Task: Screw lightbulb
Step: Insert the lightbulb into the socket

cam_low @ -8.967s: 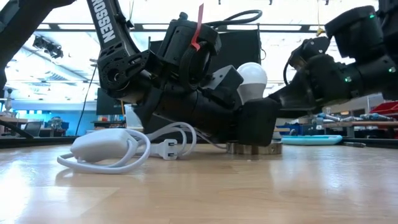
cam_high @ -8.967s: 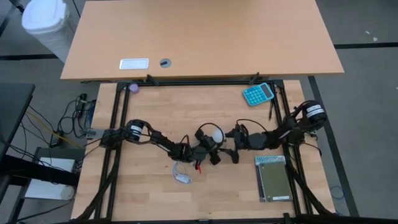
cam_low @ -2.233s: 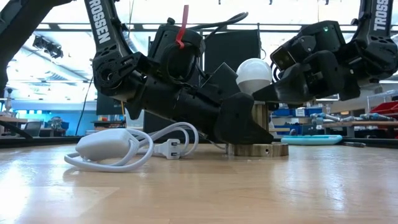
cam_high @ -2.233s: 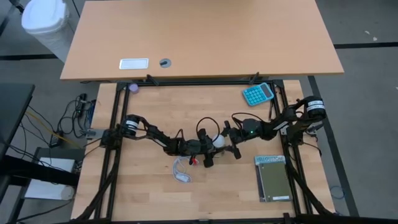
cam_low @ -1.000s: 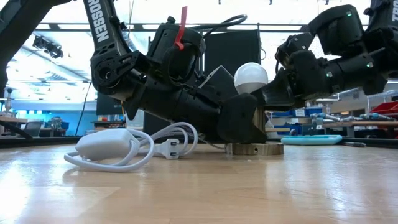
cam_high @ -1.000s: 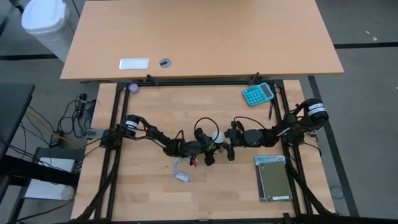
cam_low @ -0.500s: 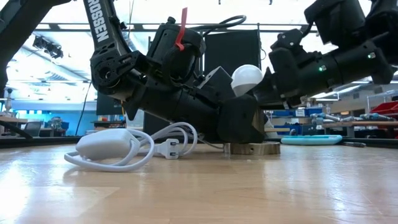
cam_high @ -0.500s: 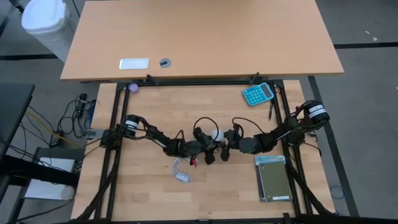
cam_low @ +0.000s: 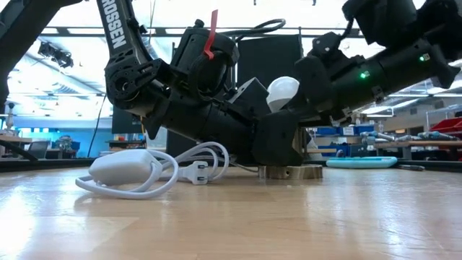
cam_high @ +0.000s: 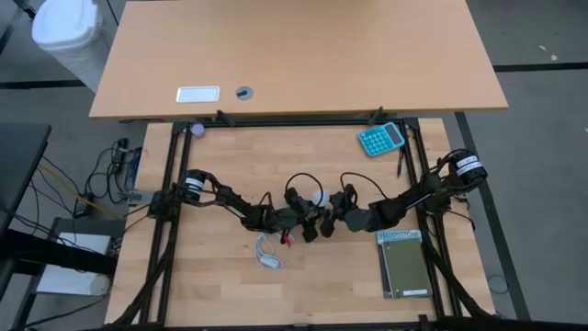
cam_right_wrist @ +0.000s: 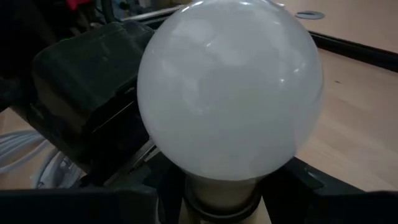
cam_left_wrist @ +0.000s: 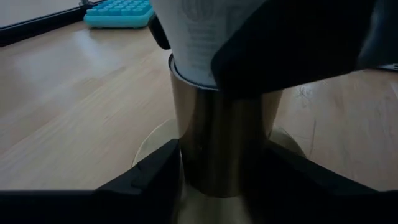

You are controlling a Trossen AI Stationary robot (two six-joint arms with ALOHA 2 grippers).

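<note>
The white lightbulb (cam_low: 283,90) (cam_right_wrist: 230,87) stands base down in the top of a brassy socket cylinder (cam_left_wrist: 224,143), leaning a little. The socket's round base (cam_low: 291,172) rests on the wooden table near its middle. My left gripper (cam_high: 308,227) comes in low from the table's left and is shut on the socket. My right gripper (cam_high: 333,219) comes from the right and is shut on the bulb below its globe. The bulb's screw base is hidden. My left gripper pinches the socket's upright cylinder (cam_left_wrist: 186,155) between its two fingers (cam_left_wrist: 149,174), one on each side. The fingers lie almost level, coming from the table's left. The socket stands on the table on its round base. My right gripper pinches the bulb's narrow neck (cam_right_wrist: 224,190) just under the globe, one finger (cam_right_wrist: 311,183) on each side. It comes from the table's right, slanting slightly down. The bulb sits in the socket's top, globe up.
A coiled white cable with a switch and plug (cam_low: 137,170) (cam_high: 268,256) lies just left of the socket, near my left arm. A teal calculator (cam_high: 380,139) lies at the far right and a green book (cam_high: 402,267) at the near right.
My right gripper has turned about the bulb while its arm has swung toward the table's near edge and closer to my left gripper. The bulb's globe and the socket base have shifted slightly toward the table's left.
</note>
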